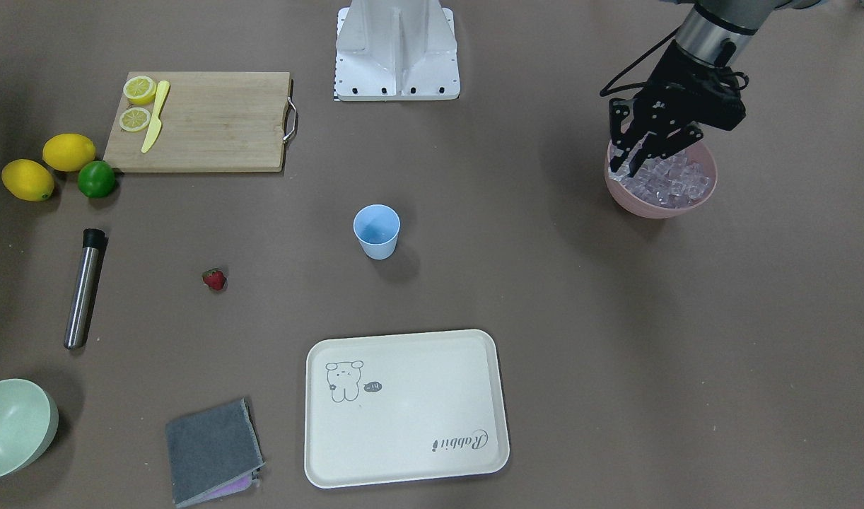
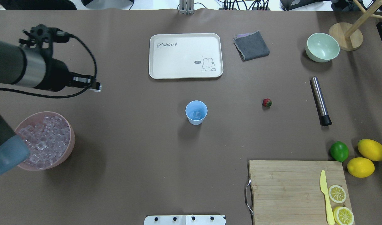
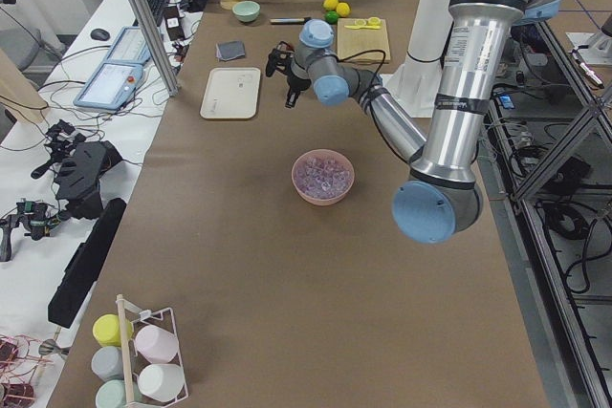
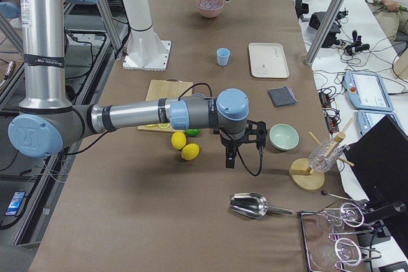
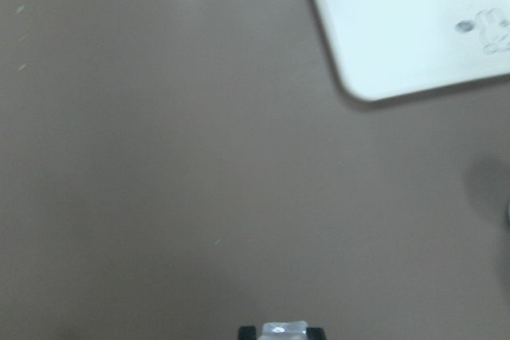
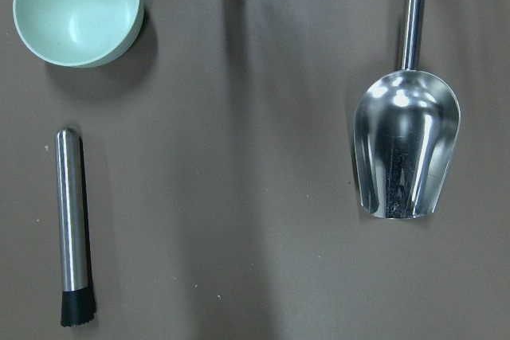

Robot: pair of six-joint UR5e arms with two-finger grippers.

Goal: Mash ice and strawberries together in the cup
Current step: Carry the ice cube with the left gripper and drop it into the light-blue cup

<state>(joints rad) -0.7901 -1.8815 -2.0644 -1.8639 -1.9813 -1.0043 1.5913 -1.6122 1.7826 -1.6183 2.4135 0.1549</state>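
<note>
I see my left end effector point(image 2: 96, 88) clamped on one clear ice cube point(image 5: 284, 329), up in the air. Overhead, the light-blue plastic cup point(image 2: 196, 112) stands well apart at its 3 o'clock, the small red strawberry point(image 2: 267, 102) beyond. For my right end effector point(image 4: 229, 157) I cannot tell.

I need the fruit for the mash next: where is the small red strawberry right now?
In the overhead view the small red strawberry lies right of centre, between the light-blue plastic cup and the black-tipped steel muddler.
</note>
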